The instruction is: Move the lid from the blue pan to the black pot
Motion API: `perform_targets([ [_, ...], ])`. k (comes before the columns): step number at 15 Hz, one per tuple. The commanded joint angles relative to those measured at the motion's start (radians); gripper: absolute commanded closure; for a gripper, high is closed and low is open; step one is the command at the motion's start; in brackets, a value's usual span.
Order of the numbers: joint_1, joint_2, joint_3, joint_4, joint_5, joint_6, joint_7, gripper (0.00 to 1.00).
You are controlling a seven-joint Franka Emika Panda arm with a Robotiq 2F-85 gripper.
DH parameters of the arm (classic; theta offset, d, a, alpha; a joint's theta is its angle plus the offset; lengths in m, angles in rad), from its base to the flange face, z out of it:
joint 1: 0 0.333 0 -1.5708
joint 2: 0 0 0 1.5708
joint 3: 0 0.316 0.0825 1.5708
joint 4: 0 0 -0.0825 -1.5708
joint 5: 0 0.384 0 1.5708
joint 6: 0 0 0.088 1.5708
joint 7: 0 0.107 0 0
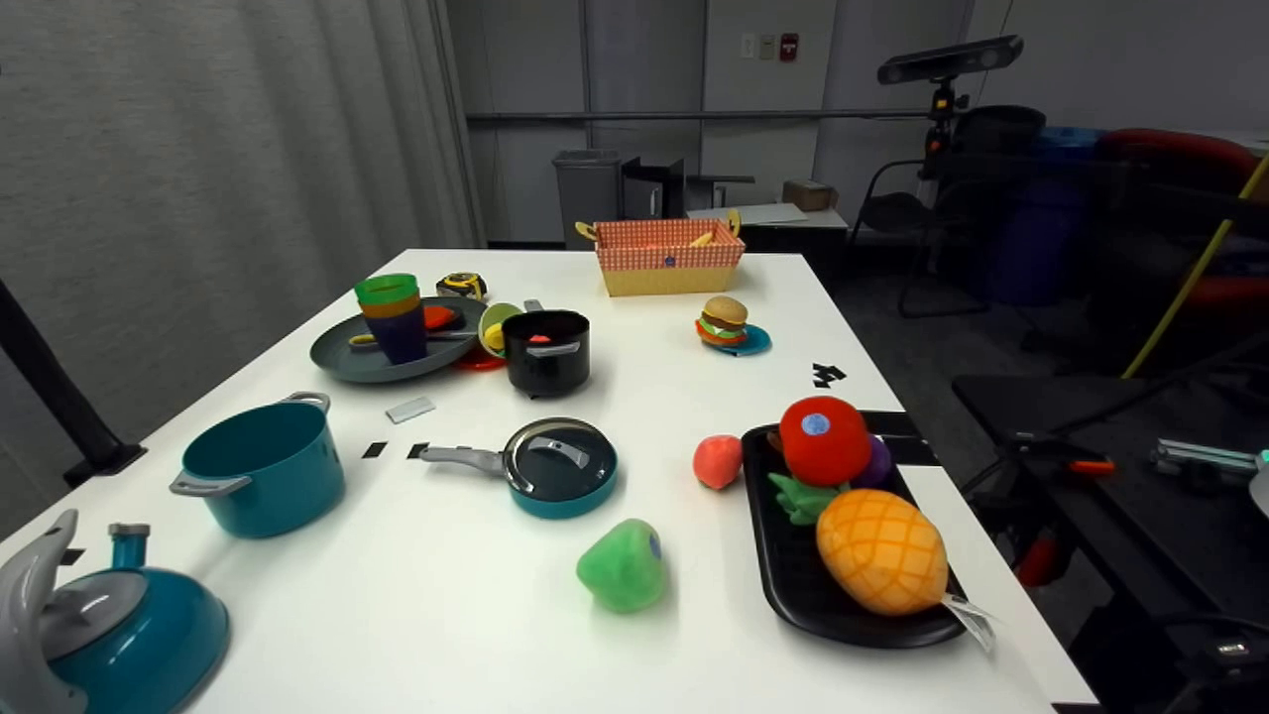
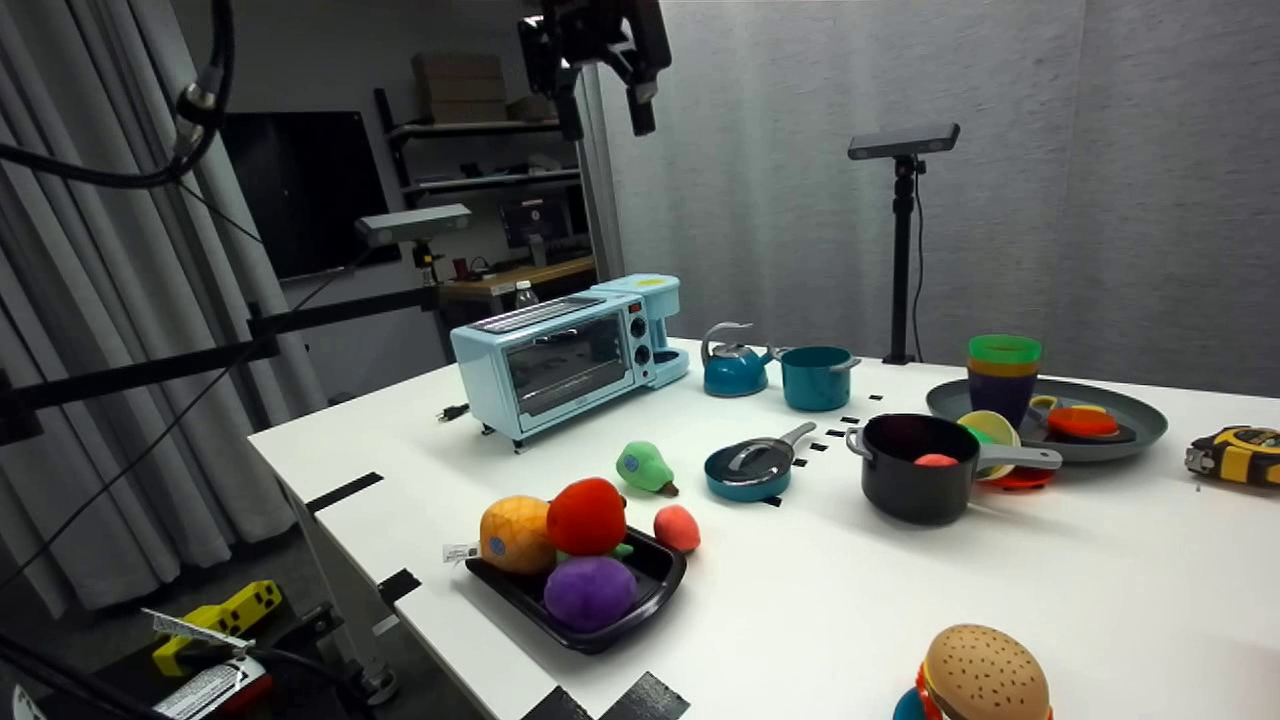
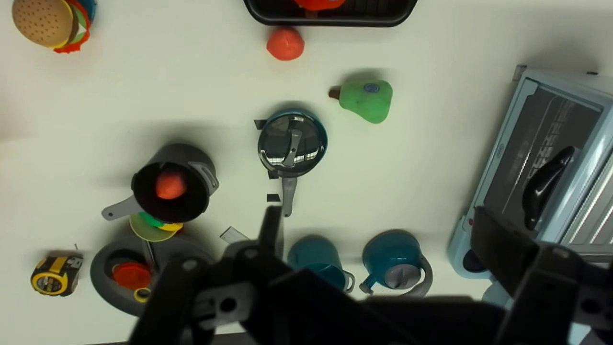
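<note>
Wrist view had it plain: the lid (image 3: 289, 148) sat on the blue pan (image 3: 288, 189), a sliver of teal rim peeking out! Nearby stood the black pot (image 3: 186, 155), a reddish ball (image 3: 170, 185) inside it. And the gripper (image 2: 606, 112)? High over the table (image 2: 820, 610) in an exterior view, jaws spread well apart! Near the pan lay a green plush pear (image 3: 368, 100); both exterior views caught a red toy fruit (image 1: 718, 462) just beside the black tray (image 1: 788, 580) of plush produce (image 1: 882, 550). Farther out stood the teal pot (image 1: 263, 471) and the kettle (image 1: 149, 635), both upright.
</note>
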Motion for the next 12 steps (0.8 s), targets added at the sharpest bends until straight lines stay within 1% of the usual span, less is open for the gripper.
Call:
perform_targets([
  [1,-0.018,0.218,0.019,0.249,0.012,-0.064,0.030,0.00],
  [3,-0.034,0.307,0.020,0.350,0.005,-0.092,0.031,0.00],
  [5,-0.052,0.366,0.022,0.426,-0.009,-0.146,0.027,0.00],
  [6,-0.046,0.284,0.035,0.296,-0.004,-0.062,0.024,0.00],
  [7,-0.051,0.307,0.037,0.318,-0.004,-0.068,0.024,0.00],
  [8,-0.053,0.313,0.037,0.317,-0.004,-0.065,0.024,0.00],
  [12,-0.051,0.304,0.043,0.311,-0.004,-0.065,0.024,0.00],
])
